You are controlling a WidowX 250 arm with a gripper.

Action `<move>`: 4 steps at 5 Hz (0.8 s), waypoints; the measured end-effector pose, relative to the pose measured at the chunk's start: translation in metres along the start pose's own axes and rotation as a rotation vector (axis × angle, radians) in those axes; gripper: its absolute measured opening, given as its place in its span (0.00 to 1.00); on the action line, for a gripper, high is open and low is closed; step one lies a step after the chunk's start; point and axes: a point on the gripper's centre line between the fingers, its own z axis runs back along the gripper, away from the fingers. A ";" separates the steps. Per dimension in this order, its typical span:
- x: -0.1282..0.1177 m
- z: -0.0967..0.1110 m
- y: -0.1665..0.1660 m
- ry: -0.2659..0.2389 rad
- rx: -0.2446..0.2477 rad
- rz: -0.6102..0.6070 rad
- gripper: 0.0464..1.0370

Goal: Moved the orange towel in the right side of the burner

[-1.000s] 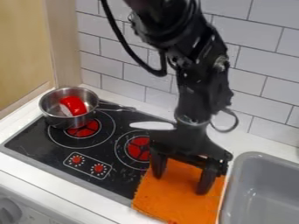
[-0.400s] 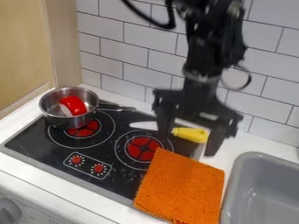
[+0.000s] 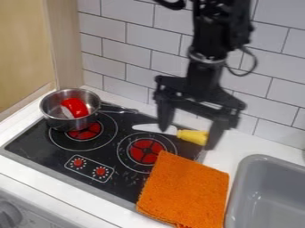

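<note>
We have a white tabletop (image 3: 35, 176), then the black stove (image 3: 33, 144). Pincer (image 3: 187, 136) is above the stove's back right, spread wide and released. Orange towel (image 3: 184, 191) lies flat, part on stove, part on tabletop, just beside the right burner (image 3: 145, 151). We judge placing done, retreat in hand; next move calls for lifting clear without snagging the yellow-handled knife (image 3: 191, 136).

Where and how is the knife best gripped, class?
Probably by the yellow handle, from above, with the fingers closing across its narrow width: it is long, lies flat, and looks thicker than the blade.
</note>
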 end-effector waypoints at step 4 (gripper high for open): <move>-0.039 -0.021 0.162 0.177 0.022 0.234 0.96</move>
